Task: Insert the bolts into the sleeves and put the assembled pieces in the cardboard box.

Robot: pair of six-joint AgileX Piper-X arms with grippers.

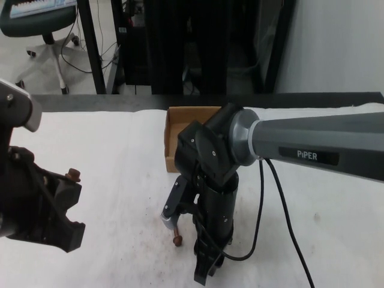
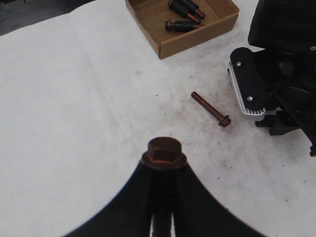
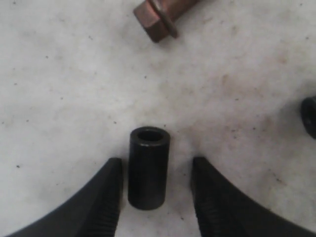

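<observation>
Left edge, high view: left jaws pinch a rusty brown bolt (image 2: 164,153), its hex head standing past the tips. Lower centre: second bolt (image 2: 211,109) lies flat on the white desk (image 1: 108,150), just beside the right arm. Right jaws spread, straddling a short black sleeve (image 3: 149,168), open bore showing, nearer one jaw. Upper centre: cardboard box (image 1: 169,141) holding three assembled pieces (image 2: 181,25).

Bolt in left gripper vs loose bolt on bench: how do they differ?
Held bolt is clamped in the left gripper; loose bolt lies flat on the bench. Held bolt shows just its head, shank hidden in the grip; loose bolt shows full length. Both are brown with flanged hex heads.
</observation>
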